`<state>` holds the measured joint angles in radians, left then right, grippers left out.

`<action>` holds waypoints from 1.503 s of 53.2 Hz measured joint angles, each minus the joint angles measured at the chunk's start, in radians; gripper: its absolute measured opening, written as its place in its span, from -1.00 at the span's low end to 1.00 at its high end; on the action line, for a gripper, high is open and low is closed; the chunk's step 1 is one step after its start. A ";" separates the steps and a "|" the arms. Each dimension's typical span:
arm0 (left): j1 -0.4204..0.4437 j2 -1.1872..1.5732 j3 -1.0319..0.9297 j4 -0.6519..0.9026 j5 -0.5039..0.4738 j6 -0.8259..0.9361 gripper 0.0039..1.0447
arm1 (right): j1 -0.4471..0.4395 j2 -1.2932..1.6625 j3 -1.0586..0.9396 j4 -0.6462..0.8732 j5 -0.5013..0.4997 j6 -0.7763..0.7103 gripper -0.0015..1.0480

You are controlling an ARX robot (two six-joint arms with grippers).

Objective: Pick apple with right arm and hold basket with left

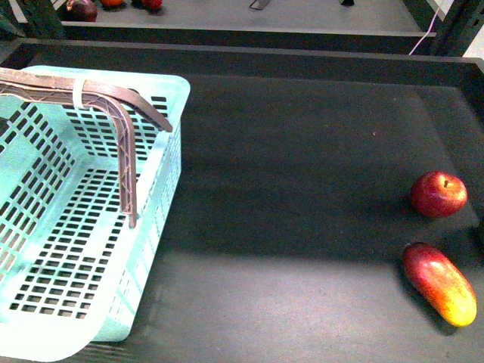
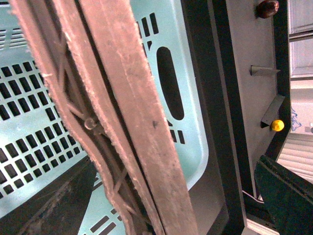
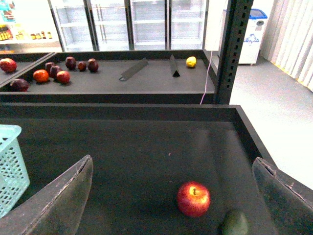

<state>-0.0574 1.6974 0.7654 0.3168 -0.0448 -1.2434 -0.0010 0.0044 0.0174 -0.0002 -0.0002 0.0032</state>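
On the right of the black matte shelf (image 1: 287, 151), the small round red apple (image 1: 439, 194) with a short stem sits upright, free of any gripper. An elongated red-and-yellow fruit (image 1: 440, 283) lies just beside it on the robot's side, not touching. The large light turquoise slotted plastic basket (image 1: 91, 249) sits at the left of the shelf, well apart from the apple. Its brown ribbed handles (image 1: 125, 136) are raised and bound together by a white zip tie (image 1: 78, 92).

Neither arm shows in the front view. Right wrist view: right gripper (image 3: 172, 160) has its jaws spread wide with nothing between them. It hangs above the shelf with the apple below, ahead, and nearer one finger. Left wrist view: left gripper (image 2: 176, 159) also has its fingers wide apart. The basket handles run close past the camera between them. Contact between pads and handles can't be made out, and no clamp is visible.
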 joint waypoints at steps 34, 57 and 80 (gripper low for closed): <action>-0.013 0.128 0.090 -0.040 -0.026 0.011 -0.33 | 0.000 0.000 0.000 0.000 0.000 0.000 0.83; -0.036 0.077 0.080 -0.061 -0.008 0.051 -0.73 | 0.000 0.000 0.000 0.000 0.000 0.000 0.83; -0.108 -0.153 0.052 -0.167 0.077 0.200 -0.73 | 0.000 0.000 0.000 0.000 0.000 0.000 0.83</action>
<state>-0.1654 1.5444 0.8177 0.1493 0.0322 -1.0435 -0.0010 0.0044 0.0174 -0.0002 -0.0002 0.0032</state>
